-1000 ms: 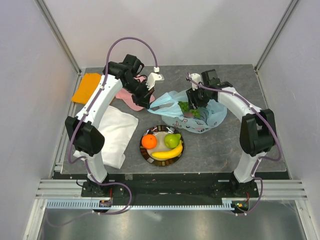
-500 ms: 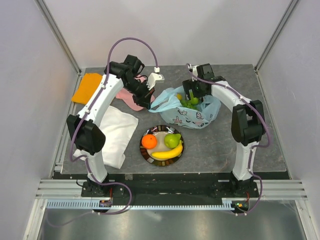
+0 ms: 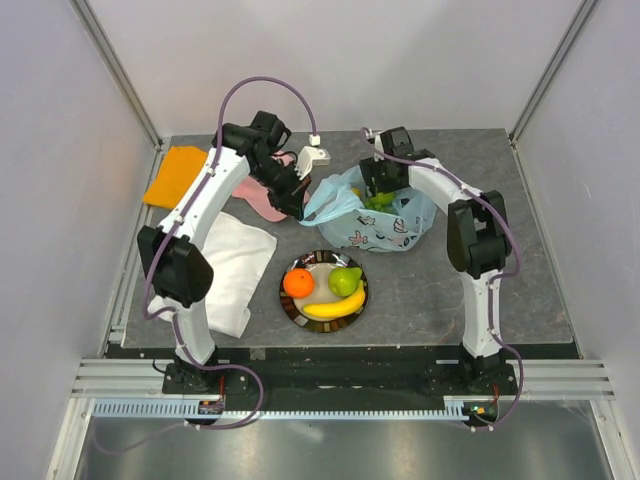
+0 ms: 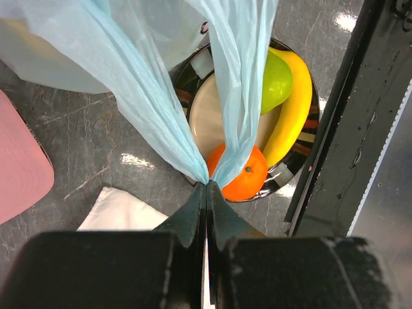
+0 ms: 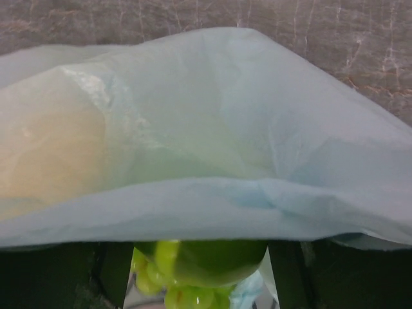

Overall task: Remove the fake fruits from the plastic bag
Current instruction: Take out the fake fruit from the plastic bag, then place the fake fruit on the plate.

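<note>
Right fingers (image 3: 378, 190) shifted into thin translucent bag (image 3: 375, 230), glossy grapes (image 5: 180, 297)

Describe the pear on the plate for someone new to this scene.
On the grey table, find the round plate on the near side of the blue bag. The pear lies on its right half: the only green fruit there, beside the orange and behind the yellow banana.

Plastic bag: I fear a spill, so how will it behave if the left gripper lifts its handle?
Probably floppy: the plastic bag gathers into thin folds at the shut left gripper. Likely light: a yellowish fruit shows through it. That weight may make it sag.
</note>
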